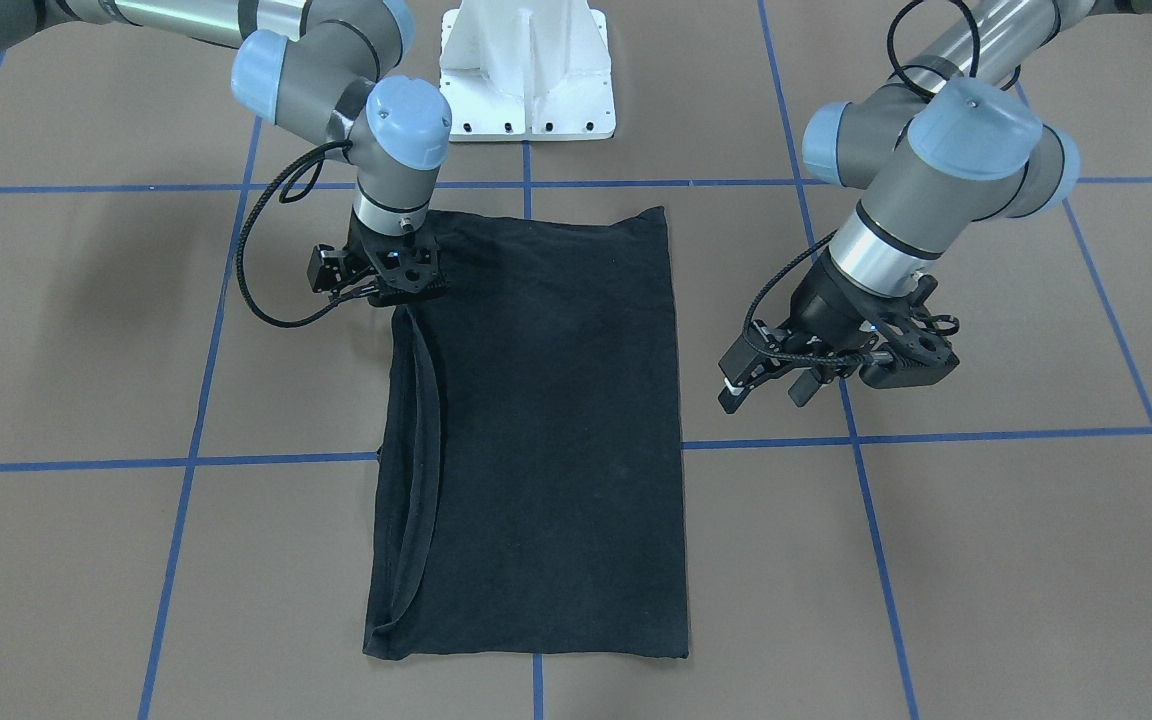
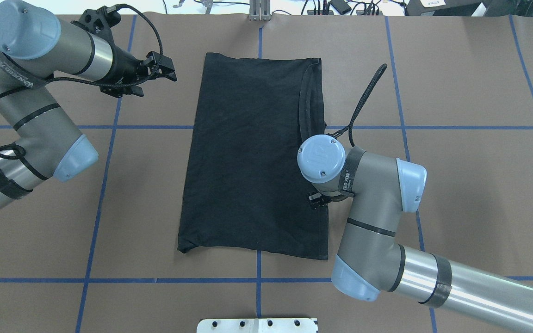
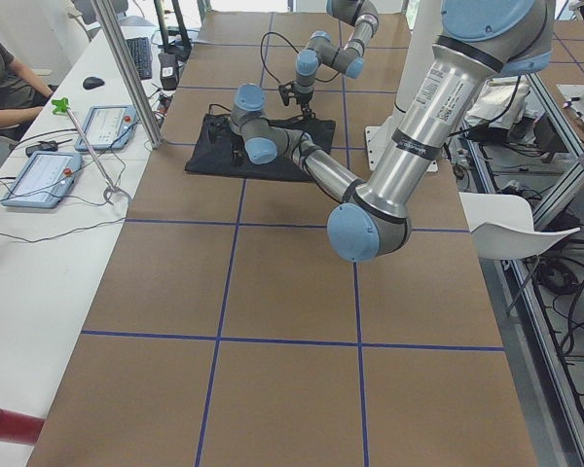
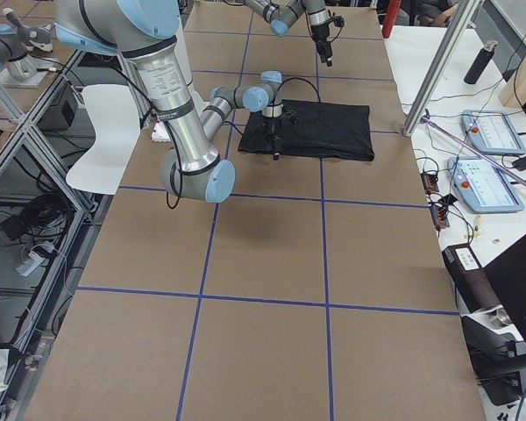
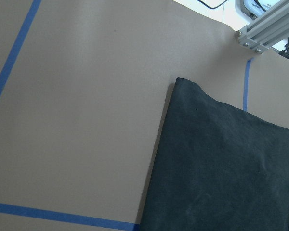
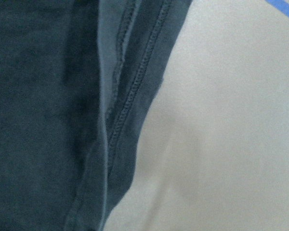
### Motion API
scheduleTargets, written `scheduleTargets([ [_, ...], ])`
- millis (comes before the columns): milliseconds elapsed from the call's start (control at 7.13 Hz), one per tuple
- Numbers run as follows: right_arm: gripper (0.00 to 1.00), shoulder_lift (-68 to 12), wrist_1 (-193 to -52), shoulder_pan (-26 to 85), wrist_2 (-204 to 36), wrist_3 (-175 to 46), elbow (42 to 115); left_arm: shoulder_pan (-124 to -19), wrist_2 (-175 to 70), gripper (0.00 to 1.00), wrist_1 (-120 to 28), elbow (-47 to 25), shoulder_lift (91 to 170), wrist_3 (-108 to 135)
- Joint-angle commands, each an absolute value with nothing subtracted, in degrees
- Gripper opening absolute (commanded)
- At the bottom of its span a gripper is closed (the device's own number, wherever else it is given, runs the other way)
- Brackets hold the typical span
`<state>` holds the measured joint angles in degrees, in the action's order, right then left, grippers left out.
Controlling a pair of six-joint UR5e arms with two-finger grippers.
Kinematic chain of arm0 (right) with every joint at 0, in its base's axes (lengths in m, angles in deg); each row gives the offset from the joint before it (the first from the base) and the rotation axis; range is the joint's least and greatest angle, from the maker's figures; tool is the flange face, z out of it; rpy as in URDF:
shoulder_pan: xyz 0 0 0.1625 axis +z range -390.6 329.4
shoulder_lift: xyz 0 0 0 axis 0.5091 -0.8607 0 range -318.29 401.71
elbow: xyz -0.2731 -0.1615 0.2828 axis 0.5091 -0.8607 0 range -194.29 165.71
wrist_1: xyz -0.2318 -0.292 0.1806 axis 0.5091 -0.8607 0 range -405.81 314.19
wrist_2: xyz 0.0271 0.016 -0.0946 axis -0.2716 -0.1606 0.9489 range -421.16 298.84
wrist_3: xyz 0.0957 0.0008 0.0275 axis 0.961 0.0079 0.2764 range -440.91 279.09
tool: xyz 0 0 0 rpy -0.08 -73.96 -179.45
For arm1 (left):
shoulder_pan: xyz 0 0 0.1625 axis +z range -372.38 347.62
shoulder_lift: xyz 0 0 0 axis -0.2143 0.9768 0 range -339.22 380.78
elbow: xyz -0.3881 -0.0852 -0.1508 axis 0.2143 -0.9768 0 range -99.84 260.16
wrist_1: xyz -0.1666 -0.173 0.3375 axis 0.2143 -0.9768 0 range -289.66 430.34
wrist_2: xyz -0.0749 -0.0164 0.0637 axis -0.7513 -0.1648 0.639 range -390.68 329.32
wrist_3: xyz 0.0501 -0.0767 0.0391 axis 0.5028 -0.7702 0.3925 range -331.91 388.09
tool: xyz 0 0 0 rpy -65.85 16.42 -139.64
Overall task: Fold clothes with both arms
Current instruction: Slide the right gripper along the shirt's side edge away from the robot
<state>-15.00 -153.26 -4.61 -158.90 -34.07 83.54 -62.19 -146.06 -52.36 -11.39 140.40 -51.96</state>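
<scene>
One black T-shirt [image 1: 536,420] is lying folded on the table [image 1: 986,560]. Two grippers: the right gripper [image 1: 396,290] is pointing down at its edge, and I cannot tell its grip; the left gripper [image 1: 764,398] is hanging nearby, spread wide.

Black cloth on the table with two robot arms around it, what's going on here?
A robot is folding a black T-shirt, which lies on the table already folded into a long rectangle. The right gripper is down at its long edge, near the robot's end; I cannot tell whether it is gripping the cloth. The left gripper hovers open beside it, holding nothing.
</scene>
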Motion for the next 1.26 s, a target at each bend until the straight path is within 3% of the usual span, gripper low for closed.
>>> scheduleTargets([
  [0, 1.0, -18.04, -153.48, -3.27, -160.2, -35.2, 86.15, -61.86, -145.99, 1.0, -52.35, -11.42, 140.4, -52.33],
  [561, 1.0, -13.34, -152.86, 0.34, -163.11, -36.35, 86.8, -61.68, -145.91, 1.0, -52.35, -11.6, 140.4, -52.24],
  [841, 1.0, -7.19, -152.17, 0.25, -162.76, -36.26, 79.27, -61.59, -145.99, 1.0, -52.35, -11.6, 140.31, -52.24],
  [1122, 1.0, -6.81, -145.43, 0.25, -162.23, -36.26, 73.98, -61.59, -145.99, 1.0, -52.44, -11.33, 140.31, -52.24],
])
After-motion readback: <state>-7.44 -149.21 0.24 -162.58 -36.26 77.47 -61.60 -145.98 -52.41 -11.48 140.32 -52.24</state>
